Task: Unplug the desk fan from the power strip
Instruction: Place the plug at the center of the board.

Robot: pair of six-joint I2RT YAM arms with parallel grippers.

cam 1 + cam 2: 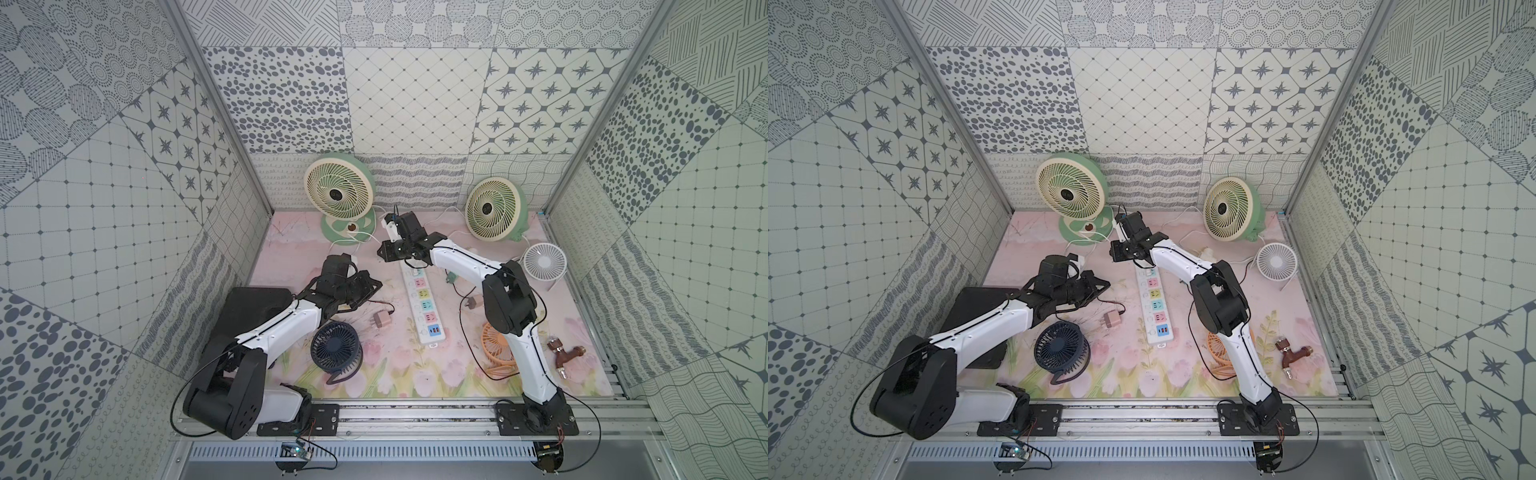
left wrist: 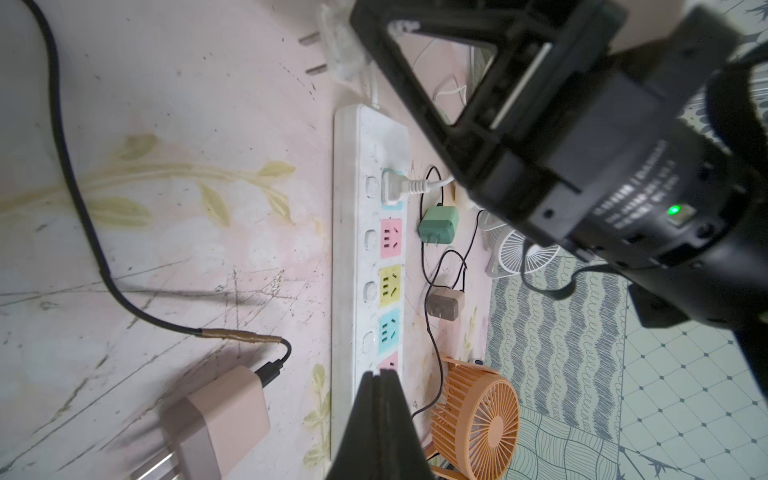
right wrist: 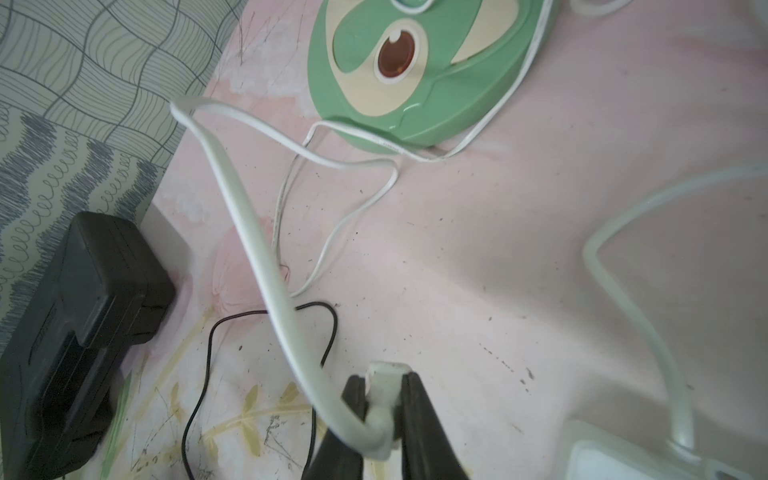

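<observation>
Right fingers pinch the white plug, prongs clear of the power strip lying centred on the surface; left fingers pressed together, empty. Best: lay plug down gently, well off the strip.

In both top views the right arm hides the far end of the power strip and much of the orange fan, while the left wrist view crops the pink charger and blurs a white plug, perhaps a fan's, half behind that arm.
</observation>
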